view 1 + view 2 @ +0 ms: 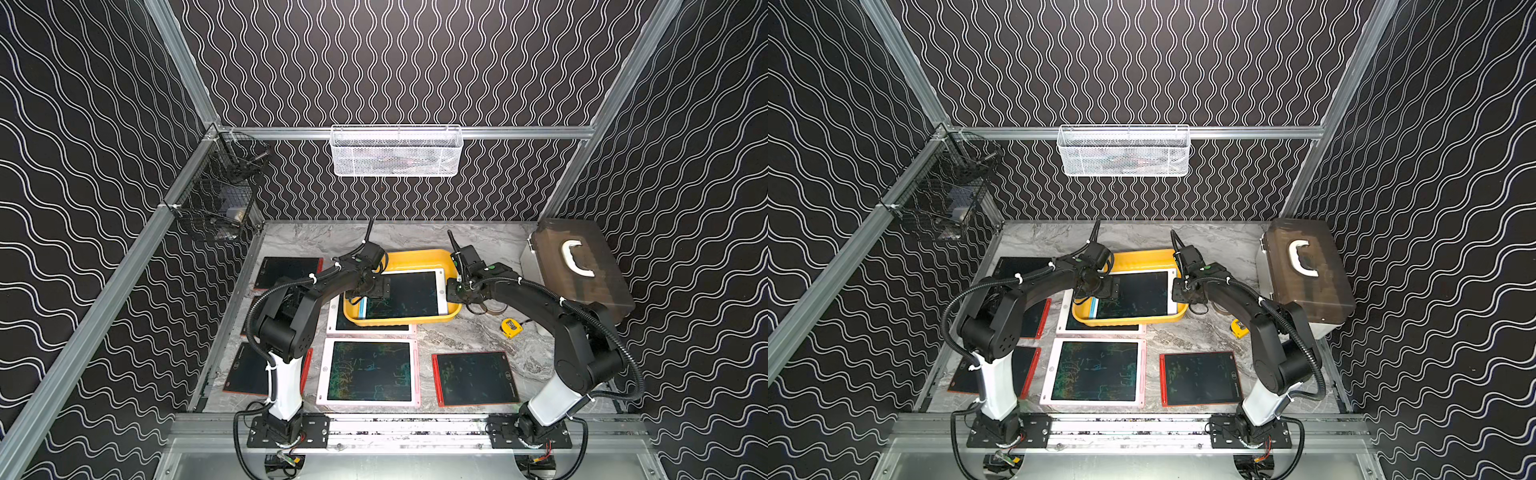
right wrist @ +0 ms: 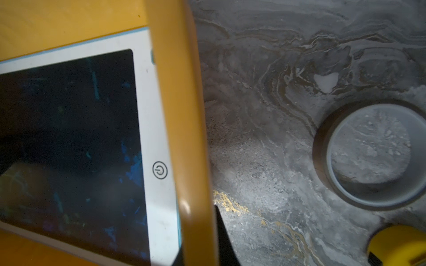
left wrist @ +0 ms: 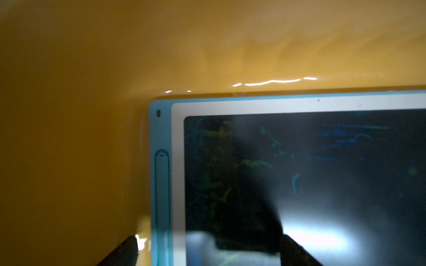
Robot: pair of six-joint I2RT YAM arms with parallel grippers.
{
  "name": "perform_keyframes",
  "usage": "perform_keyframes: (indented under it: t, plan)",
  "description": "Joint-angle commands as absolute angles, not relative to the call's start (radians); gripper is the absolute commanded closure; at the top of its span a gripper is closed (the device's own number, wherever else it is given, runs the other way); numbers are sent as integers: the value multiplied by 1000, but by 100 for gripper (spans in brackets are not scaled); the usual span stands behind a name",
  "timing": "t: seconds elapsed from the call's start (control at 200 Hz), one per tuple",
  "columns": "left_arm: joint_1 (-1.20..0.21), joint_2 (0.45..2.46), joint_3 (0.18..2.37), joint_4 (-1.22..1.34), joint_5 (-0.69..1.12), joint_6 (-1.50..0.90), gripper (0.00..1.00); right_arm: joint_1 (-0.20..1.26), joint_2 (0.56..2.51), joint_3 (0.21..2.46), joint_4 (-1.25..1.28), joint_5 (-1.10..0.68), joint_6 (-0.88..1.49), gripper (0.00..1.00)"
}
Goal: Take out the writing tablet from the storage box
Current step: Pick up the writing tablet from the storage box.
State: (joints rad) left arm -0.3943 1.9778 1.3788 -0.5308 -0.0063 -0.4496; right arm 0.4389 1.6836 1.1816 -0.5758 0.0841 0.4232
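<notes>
The writing tablet (image 1: 409, 293) lies flat inside the storage box (image 1: 415, 254), which stands in the middle of the desk (image 1: 457, 340), nearer its far edge. We judge that the grasp is in preparation. The left gripper (image 1: 368, 297) is spread wide over the tablet's stylus side, with one finger at the yellow floor and one above the screen. The right gripper (image 1: 452, 294) is closed on the box rim, probably to steady it. Next, the left one must get under the thin edge and close. The right wrist view shows the rim between the fingers, so we can tell about contact there.
</notes>
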Motion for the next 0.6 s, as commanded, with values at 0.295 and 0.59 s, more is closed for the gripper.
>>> perform_keyframes:
  t: [0.295, 0.59]
  plan:
    - [-393, 1979, 1344, -481, 229, -523, 1, 438, 1716, 1201, -491, 21, 446, 100]
    - [-390, 1838, 1365, -382, 467, -589, 1, 446, 1742, 1217, -499, 29, 440, 100]
